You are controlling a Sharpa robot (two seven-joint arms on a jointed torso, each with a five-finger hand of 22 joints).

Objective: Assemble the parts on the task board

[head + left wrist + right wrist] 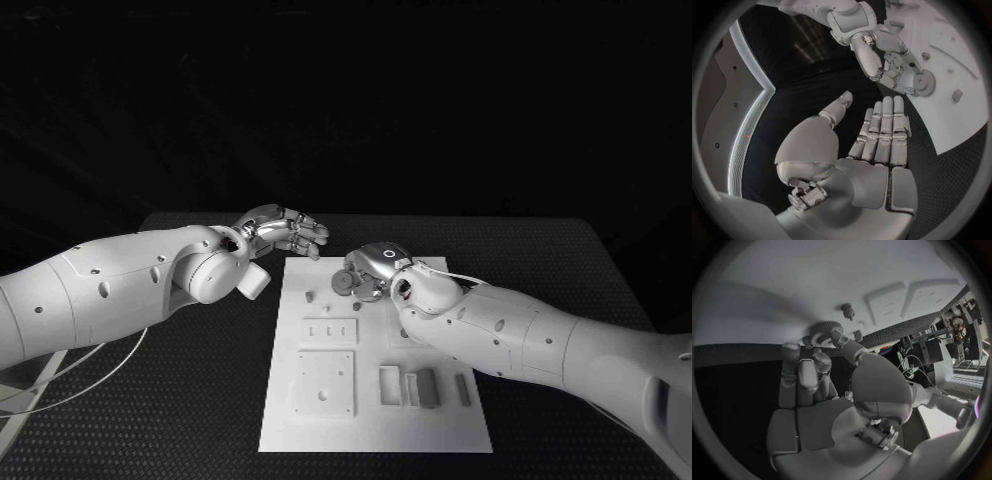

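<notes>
Head view: the task board (325, 415) lies mid-desk (577, 260), and at its far end the right hand (369, 268) pinches a gear-like part (346, 280) — fingers (820, 360) clamped on its toothed rim, just above the board. Just left, off the board's far-left corner, the left hand (281, 232) hovers with fingers (882, 125) straight, apart from the thumb — holding nothing.

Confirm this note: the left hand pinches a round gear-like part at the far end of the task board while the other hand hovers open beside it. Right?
Not quite: the right hand pinches the gear-like part at the task board's far end, as the left wrist view shows. The left hand is the one hovering open beside it.
</notes>
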